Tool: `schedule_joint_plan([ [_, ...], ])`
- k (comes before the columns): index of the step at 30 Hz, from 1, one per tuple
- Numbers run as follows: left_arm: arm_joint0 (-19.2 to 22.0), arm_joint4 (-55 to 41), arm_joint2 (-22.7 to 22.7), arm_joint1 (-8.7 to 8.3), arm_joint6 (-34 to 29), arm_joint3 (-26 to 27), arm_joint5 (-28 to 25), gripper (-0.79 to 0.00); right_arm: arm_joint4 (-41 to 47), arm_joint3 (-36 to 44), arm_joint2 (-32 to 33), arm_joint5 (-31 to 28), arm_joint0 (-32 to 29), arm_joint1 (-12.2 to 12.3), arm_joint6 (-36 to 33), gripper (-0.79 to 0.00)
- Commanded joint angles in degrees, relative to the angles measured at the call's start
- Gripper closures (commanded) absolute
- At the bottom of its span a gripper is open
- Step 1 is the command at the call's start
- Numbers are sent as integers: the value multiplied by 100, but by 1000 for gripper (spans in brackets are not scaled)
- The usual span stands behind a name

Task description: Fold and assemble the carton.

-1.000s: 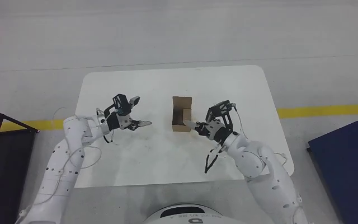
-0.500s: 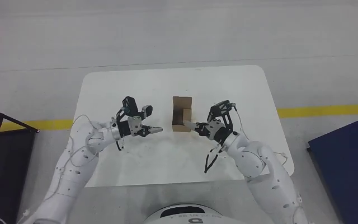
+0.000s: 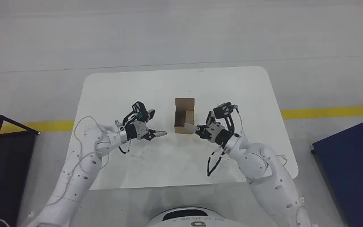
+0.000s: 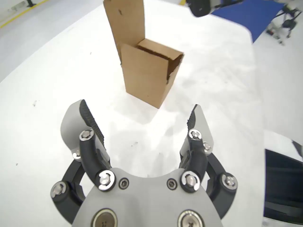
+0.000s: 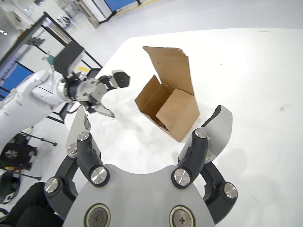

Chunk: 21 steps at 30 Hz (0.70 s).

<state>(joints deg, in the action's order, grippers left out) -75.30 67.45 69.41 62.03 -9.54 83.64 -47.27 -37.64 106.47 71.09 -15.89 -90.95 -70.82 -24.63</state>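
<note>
Now that the left gripper (image 3: 157,124) has swung in beside the carton (image 3: 184,115), fingers spread like those of the right gripper (image 3: 203,126) opposite, seemingly just clear of it, folding can start.

The brown carton (image 3: 184,116) stands upright mid-table, top open, one tall flap (image 4: 124,12) raised.

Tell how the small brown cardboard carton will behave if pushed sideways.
The small brown cardboard carton looks empty and thin-walled, so it is probably light and apt to slide or tip on the smooth white table. Its tall upright flap would likely bend rather than push back.
</note>
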Motion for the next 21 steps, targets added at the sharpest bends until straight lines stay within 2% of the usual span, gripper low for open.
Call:
schedule_joint_plan([
  [1, -10, -51, -54, 12, -331, 238, 460, -785, 666, -509, 38, -392, 217, -6, -16, -785],
  [5, 15, -361, -125, 35, -1032, 703, 921, -785, 882, -1019, -22, -618, 461, -19, 68, -785],
  [8, -1, -812, -97, 34, -1300, 906, 936, -785, 793, -1108, -93, -600, 525, -26, 152, -785],
  [10, -8, -1078, -56, 27, -1344, 902, 839, -785, 801, -1093, -111, -611, 528, -25, 190, -785],
  [18, -8, -1078, -56, 27, -1344, 902, 839, -785, 919, -1038, -67, -692, 483, -7, 115, -785],
  [19, -55, -1290, -84, 36, -1276, 870, 776, -785, 919, -1038, -67, -692, 483, -7, 115, -785],
  [21, -64, -2447, 18, 34, -1247, 606, 439, -785, 919, -1038, -67, -692, 483, -7, 115, -785],
])
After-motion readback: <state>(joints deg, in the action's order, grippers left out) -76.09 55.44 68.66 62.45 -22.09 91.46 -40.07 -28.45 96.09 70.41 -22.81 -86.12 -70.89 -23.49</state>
